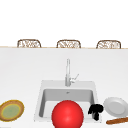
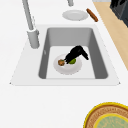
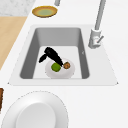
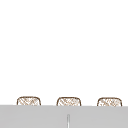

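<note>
Down in the sink (image 2: 100, 60), on a white plate (image 2: 67, 70): a small green fruit (image 2: 72, 61) and a little brown lump (image 2: 61, 62), side by side. Right over them, the black right hand (image 2: 77, 53), leaning down with its tip between the green fruit and the brown lump. Open or closed? Cannot tell (too dark against the plate in both side views). Seen from the front, hidden behind a big red ball (image 1: 67, 113). Behind the sink, a tall grey tap (image 1: 67, 72). On the counter to the right, a second white plate (image 1: 115, 106) with a brown stick (image 1: 117, 120) near it. Far to the left, a round yellow-rimmed plate (image 1: 11, 110). At the back, three woven chair tops (image 1: 68, 43).
</note>
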`<state>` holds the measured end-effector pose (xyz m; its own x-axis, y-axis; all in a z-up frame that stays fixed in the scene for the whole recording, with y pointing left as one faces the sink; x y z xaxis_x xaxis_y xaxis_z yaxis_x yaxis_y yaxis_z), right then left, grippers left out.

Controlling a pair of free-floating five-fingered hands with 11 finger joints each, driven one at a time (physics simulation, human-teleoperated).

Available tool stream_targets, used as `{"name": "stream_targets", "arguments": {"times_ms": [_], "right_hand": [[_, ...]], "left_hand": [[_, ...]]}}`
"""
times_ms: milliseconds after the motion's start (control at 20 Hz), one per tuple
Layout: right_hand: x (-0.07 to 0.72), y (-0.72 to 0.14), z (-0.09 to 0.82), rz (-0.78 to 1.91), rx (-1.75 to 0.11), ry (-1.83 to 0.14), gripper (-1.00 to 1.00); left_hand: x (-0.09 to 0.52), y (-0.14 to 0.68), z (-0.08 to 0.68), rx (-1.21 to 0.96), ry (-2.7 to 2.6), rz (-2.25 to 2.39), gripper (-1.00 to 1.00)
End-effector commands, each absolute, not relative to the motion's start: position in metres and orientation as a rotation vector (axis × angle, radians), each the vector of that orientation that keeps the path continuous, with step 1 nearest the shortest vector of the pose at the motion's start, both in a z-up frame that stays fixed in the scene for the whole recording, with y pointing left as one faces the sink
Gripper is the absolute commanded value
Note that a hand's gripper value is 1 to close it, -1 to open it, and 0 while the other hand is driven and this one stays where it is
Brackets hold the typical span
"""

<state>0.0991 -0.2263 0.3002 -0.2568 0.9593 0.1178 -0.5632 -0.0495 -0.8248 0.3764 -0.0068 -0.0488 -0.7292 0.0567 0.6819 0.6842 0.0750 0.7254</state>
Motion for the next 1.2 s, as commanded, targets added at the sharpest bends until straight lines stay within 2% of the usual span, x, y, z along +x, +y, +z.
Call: {"name": "stream_targets", "arguments": {"times_ms": [0,400,600,700,1100,1150], "right_hand": [[0.099,-0.226,0.300,1.608,-0.577,-0.954,0.00],[0.099,-0.226,0.300,1.608,-0.577,-0.954,0.00],[0.099,-0.226,0.300,1.608,-0.577,-0.954,0.00],[0.099,-0.226,0.300,1.608,-0.577,-0.954,0.00],[0.099,-0.226,0.300,1.608,-0.577,-0.954,0.00],[0.099,-0.226,0.300,1.608,-0.577,-0.954,0.00]], "left_hand": [[0.403,-0.009,-0.054,-0.784,-1.852,-1.641,-1.00],[0.436,-0.019,-0.071,-0.729,-2.021,-1.714,-1.00],[0.426,-0.022,-0.077,-0.635,-2.075,-1.767,-1.00],[0.426,-0.017,-0.080,-0.700,-2.064,-1.706,-1.00],[0.423,0.011,-0.073,-0.732,-2.112,-1.675,-1.00],[0.426,0.014,-0.075,-0.740,-2.121,-1.661,1.00]]}}
